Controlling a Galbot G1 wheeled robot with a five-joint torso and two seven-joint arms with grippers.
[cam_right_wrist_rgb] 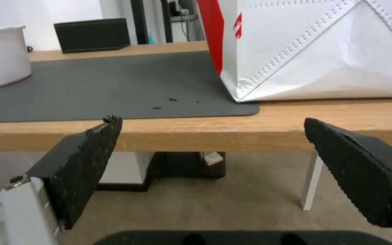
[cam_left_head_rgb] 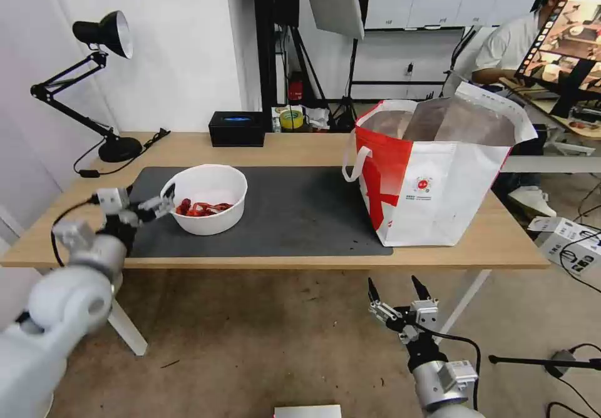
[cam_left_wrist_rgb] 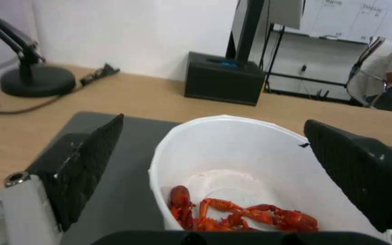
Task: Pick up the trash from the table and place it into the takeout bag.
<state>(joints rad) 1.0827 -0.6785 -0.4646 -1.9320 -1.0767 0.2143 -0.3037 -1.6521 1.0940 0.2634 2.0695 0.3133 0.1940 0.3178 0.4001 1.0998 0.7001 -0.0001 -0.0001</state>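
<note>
White bowl (cam_left_head_rgb: 208,198) of red crayfish scraps (cam_left_head_rgb: 201,208) sits on the left of the grey mat (cam_left_head_rgb: 294,218), with the left gripper (cam_left_head_rgb: 164,201) at its rim, jaws apart.

The fingers are not yet set astride the rim; once they are, closing squarely on the wall and lifting level should keep the scraps in. The red-and-white takeout bag (cam_left_head_rgb: 438,180) stands open, well apart to the right on the table (cam_left_head_rgb: 263,149). The right gripper (cam_left_head_rgb: 395,291) hangs below the table edge, jaws apart, idle.

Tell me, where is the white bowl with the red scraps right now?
In the head view the white bowl sits on the left part of the grey mat, with the left tool open at its rim and the takeout bag far to its right.
</note>
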